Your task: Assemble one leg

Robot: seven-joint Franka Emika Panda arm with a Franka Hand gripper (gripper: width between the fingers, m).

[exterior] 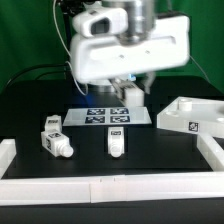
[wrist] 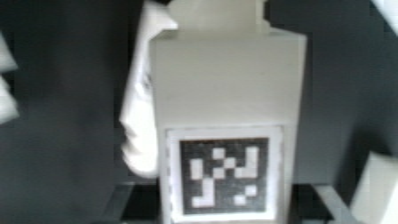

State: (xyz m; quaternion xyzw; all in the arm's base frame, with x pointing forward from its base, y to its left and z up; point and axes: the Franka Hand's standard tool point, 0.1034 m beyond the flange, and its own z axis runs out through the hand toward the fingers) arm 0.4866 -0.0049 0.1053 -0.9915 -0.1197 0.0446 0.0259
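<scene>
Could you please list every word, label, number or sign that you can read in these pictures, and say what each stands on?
No words, brands or numbers can be read anywhere.
The only signs are black-and-white square marker tags, which are patterns, not text: on the leg in the wrist view, the marker board and the tray-like board.
Those on the loose legs are too small to make out.

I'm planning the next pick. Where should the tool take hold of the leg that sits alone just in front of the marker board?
Take the leg across its two long, flat side faces, about mid-length, coming down from above. Those faces look parallel, which suits a pinch. Nothing stands close on either side, so there should be room to close in. This grip would probably also leave the tagged end uncovered.
</scene>
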